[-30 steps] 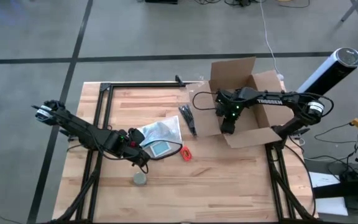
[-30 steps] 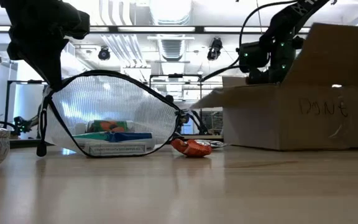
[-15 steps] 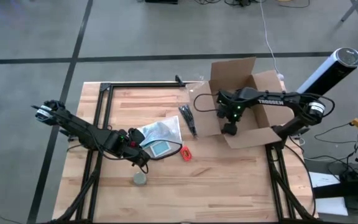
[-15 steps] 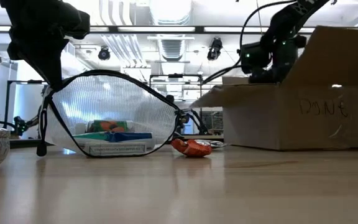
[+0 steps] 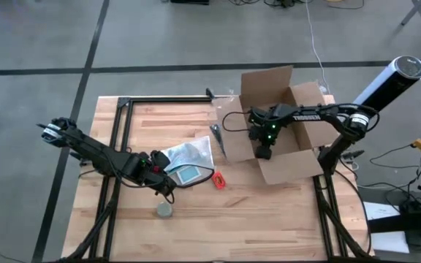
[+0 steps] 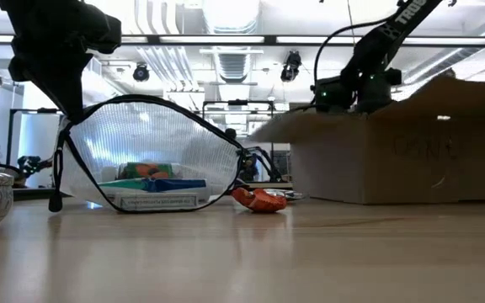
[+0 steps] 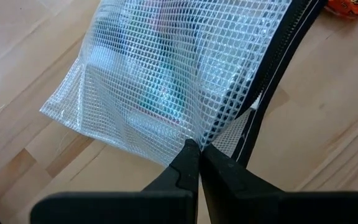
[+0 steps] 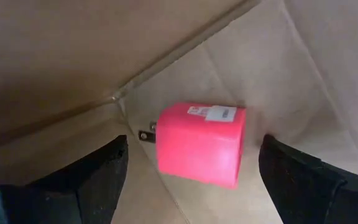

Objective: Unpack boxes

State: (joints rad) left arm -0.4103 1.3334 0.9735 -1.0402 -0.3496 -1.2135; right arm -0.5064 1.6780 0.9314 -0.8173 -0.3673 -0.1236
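Note:
The brown cardboard box (image 5: pixel 287 128) stands open at the table's far right; the low view shows its side wall (image 6: pixel 394 164). My right gripper (image 5: pixel 264 151) reaches down into it. It is open, with its fingers on either side of a pink plug-in charger block (image 8: pixel 201 144) that lies on the box floor, apart from both. My left gripper (image 5: pixel 164 184) is shut on a translucent mesh zip pouch (image 5: pixel 187 161) at the table's middle left. The pouch (image 6: pixel 154 156) bulges upright and holds a flat teal packet. My left gripper pinches the pouch's mesh wall right beside the black zipper (image 7: pixel 215 132) between its two shut fingers. The fingers come from above, slanting down. That side of the pouch is raised, and its lower edge (image 6: pixel 154 208) rests on the table.
A small orange-red wrapped packet (image 5: pixel 218 180) lies just right of the pouch. A small round dish (image 5: pixel 165 210) sits near the front edge. Black slender items (image 5: pixel 220 139) lie left of the box. A black frame (image 5: pixel 123 109) crosses the table's far left.
My right gripper has sunk deeper into the box and gone a little toward the table's left. The box has shifted slightly left with it, and its near flap has dropped lower.

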